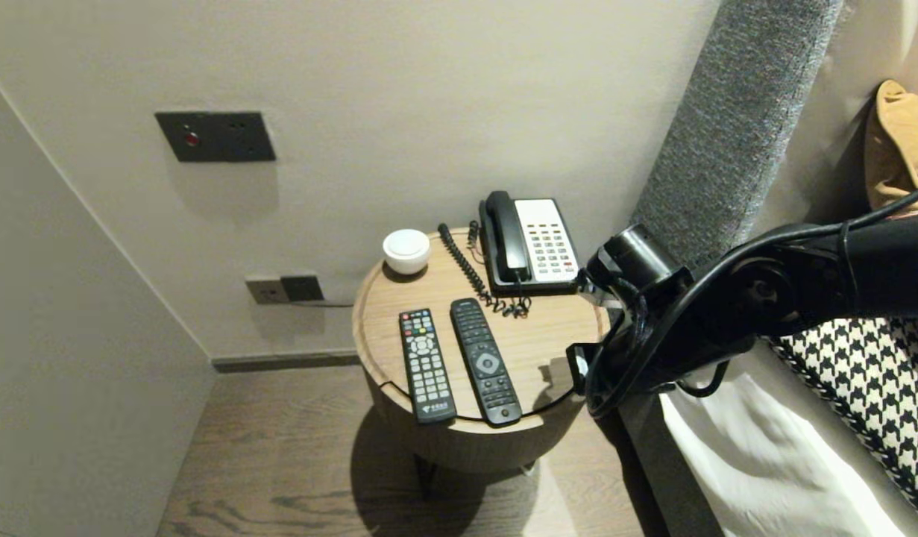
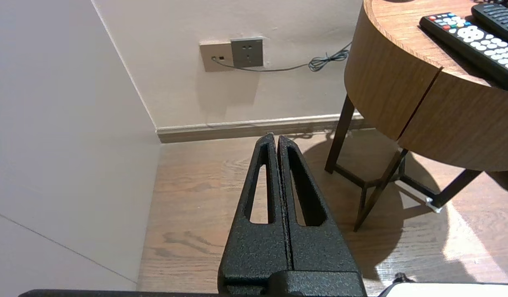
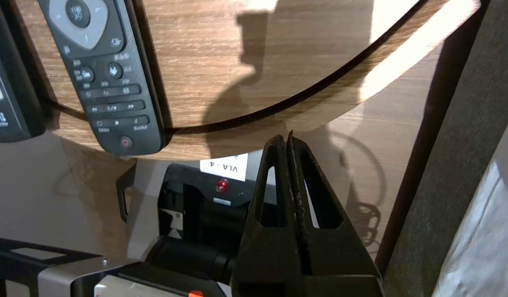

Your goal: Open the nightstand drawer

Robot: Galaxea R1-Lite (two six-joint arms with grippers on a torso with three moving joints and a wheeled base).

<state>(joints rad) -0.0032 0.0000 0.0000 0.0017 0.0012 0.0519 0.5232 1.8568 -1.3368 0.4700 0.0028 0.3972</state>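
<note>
- Black remote (image 1: pixel 485 362): lies flat on the round wooden table (image 1: pixel 555 328), at 6 o'clock of the top, with its near end at the rim.
- Right gripper (image 3: pixel 287 138): fingers pressed together and holding nothing. It hangs over the table rim at about 4 o'clock, near the remote's 3 o'clock side but apart from it.
- Pale-keyed remote (image 1: pixel 426 365): just beside the black one at its 9 o'clock, not touching.
- Telephone (image 1: pixel 529 246): at 1 o'clock, with its coiled cord (image 1: pixel 466 268) trailing toward the centre.
- White round dish (image 1: pixel 406 250): at 11 o'clock.
- Left gripper (image 2: pixel 277 138): closed and empty, parked high over the floor, well apart from the table.
- Handling note, my judgement: I need parted fingers to span the slim body's narrow width, clear of its neighbour.
</note>
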